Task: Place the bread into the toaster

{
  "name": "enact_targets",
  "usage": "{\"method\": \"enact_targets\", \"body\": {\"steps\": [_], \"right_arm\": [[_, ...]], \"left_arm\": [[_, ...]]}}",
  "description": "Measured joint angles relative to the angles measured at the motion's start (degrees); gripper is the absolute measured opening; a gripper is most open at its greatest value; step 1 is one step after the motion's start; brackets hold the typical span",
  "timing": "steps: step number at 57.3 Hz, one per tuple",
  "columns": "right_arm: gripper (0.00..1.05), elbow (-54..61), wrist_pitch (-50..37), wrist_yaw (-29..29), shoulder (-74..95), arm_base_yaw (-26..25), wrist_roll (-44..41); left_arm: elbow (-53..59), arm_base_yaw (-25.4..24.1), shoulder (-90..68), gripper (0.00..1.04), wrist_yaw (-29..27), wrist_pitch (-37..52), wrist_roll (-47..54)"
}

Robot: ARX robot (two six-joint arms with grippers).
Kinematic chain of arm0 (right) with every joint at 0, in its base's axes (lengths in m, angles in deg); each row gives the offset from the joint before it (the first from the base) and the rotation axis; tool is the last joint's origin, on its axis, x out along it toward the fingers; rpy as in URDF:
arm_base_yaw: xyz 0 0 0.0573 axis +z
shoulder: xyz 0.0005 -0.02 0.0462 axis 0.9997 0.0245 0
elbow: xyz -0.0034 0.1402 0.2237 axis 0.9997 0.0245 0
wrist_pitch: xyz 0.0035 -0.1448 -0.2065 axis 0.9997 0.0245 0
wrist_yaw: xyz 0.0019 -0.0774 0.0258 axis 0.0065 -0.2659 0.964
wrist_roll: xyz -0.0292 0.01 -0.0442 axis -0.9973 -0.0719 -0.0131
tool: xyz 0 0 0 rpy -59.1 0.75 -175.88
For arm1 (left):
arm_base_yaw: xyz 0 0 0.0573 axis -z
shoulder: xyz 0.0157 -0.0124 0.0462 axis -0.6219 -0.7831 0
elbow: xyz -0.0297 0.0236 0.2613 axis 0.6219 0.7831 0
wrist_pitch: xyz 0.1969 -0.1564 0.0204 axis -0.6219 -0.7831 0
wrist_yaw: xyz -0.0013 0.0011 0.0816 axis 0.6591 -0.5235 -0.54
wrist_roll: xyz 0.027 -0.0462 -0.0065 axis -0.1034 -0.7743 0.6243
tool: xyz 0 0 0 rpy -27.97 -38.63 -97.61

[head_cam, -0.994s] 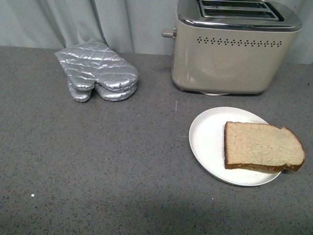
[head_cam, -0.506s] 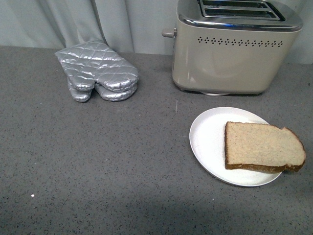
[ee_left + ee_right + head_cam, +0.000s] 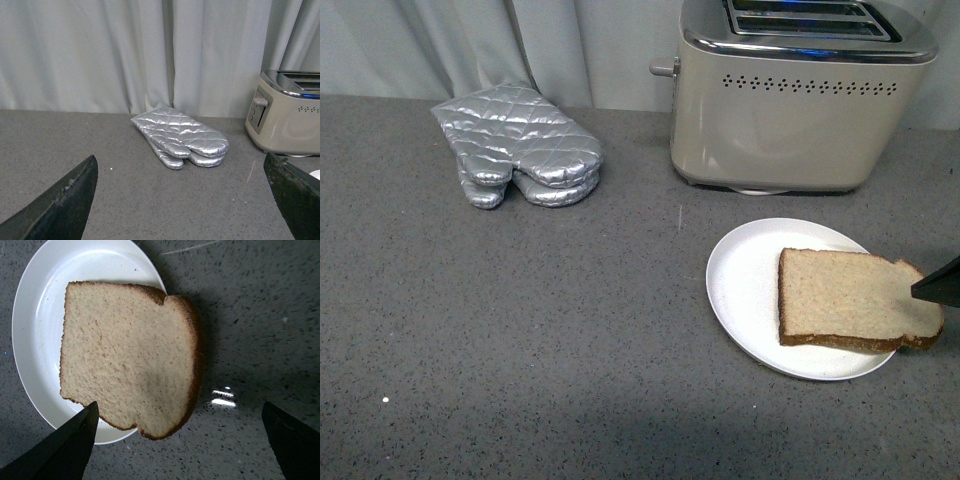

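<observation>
Bread [image 3: 855, 300] lies flat on a white plate [image 3: 745, 280] on the bench [image 3: 520, 330], just in front of the toaster [image 3: 790, 120]. Its rounded crust end hangs past the plate rim.

Handling, judged: light, soft, easily bent or torn. A flat-lying slice gives little to pinch, so the overhanging crust end looks the best hold, since one finger could pass beneath it. The crust is firmer than the crumb, so squeeze gently.

Right end effector [image 3: 179, 407] hangs over the slice, fingers spread wide, gripping nothing. Left end effector [image 3: 180, 165] is likewise spread and empty, facing an oven mitt [image 3: 180, 137].

Views: the front view shows plate, toaster slots and mitt together, but only one dark tip of the right end effector. The right wrist view shows the overhang and both fingers clearly, but no toaster. The left wrist view shows the toaster's lever side, but no bread.
</observation>
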Motion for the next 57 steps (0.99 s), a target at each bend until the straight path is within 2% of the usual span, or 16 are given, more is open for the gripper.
{"method": "enact_targets", "body": {"steps": [6,8,21,33,38,49,57], "right_arm": [[0.95,-1.3,-0.5,-0.3,2.9,1.0,1.3],[0.92,-1.8,-0.5,-0.5,3.8,1.5,1.8],[0.42,-4.5,-0.6,-1.3,8.1,3.7,5.8],[0.12,-4.9,0.2,-1.1,7.3,3.7,7.0],[0.03,-4.8,1.0,-0.9,5.8,3.7,7.3],[0.01,-3.5,3.5,2.2,-1.2,3.7,11.3],[0.01,-3.2,7.5,8.2,-9.3,3.9,22.7]], "left_arm": [[0.0,0.0,0.0,0.98,0.0,0.0,0.0],[0.0,0.0,0.0,0.98,0.0,0.0,0.0],[0.0,0.0,0.0,0.98,0.0,0.0,0.0],[0.0,0.0,0.0,0.98,0.0,0.0,0.0],[0.0,0.0,0.0,0.98,0.0,0.0,0.0],[0.0,0.0,0.0,0.98,0.0,0.0,0.0],[0.0,0.0,0.0,0.98,0.0,0.0,0.0]]}}
